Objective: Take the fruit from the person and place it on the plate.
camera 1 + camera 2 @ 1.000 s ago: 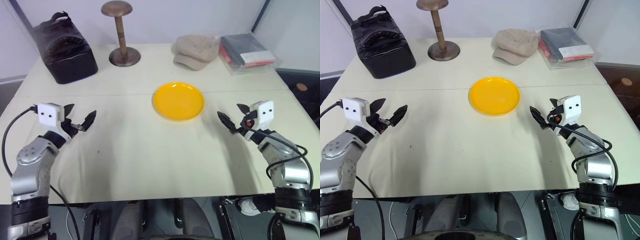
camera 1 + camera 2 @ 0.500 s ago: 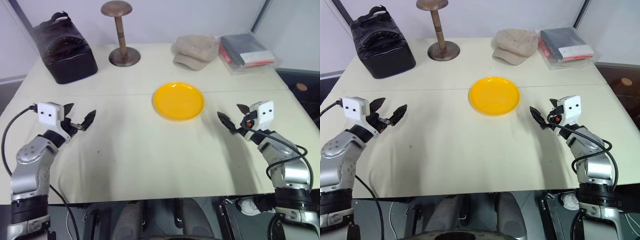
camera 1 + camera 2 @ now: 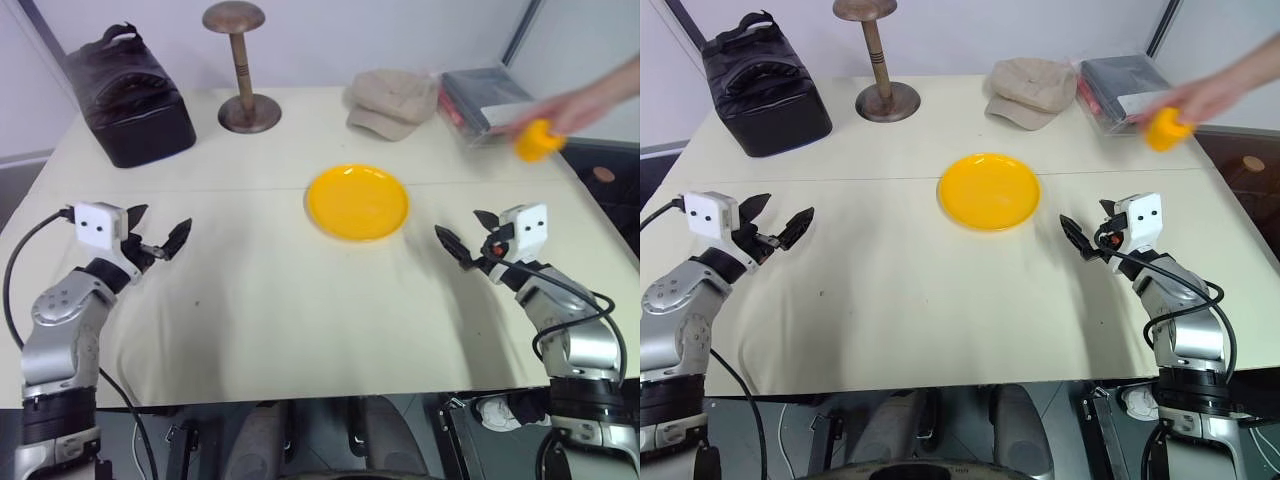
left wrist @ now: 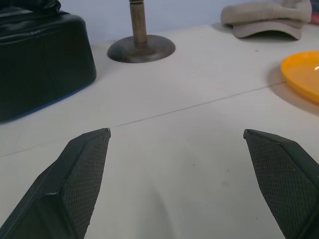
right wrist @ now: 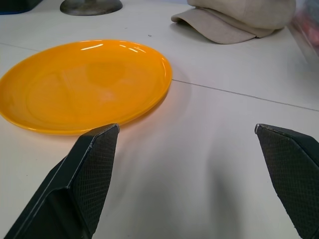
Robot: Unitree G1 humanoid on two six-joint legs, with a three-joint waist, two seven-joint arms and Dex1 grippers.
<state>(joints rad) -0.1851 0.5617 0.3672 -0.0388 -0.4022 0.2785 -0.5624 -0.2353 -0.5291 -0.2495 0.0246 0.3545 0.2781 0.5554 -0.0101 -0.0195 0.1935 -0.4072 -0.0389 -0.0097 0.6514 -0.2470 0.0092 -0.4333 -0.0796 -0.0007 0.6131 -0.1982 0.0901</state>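
Observation:
A person's hand (image 3: 590,100) reaches in from the far right, holding a small yellow-orange fruit (image 3: 537,140) above the table's right side. The bright yellow plate (image 3: 357,201) lies empty in the middle of the table, also seen as the plate (image 5: 84,84) in the right wrist view. My right gripper (image 3: 465,232) hovers open to the right of the plate, below and left of the fruit. My left gripper (image 3: 158,230) hovers open over the table's left side, far from the plate. Both hold nothing.
At the back stand a black bag (image 3: 128,95), a wooden hat stand (image 3: 241,70), a beige cap (image 3: 392,100) and a clear packet of books (image 3: 495,103). The table (image 3: 300,320) ends just before my arms.
A person's hand holding the fruit has come in from the far right. Neither of my arms has moved.

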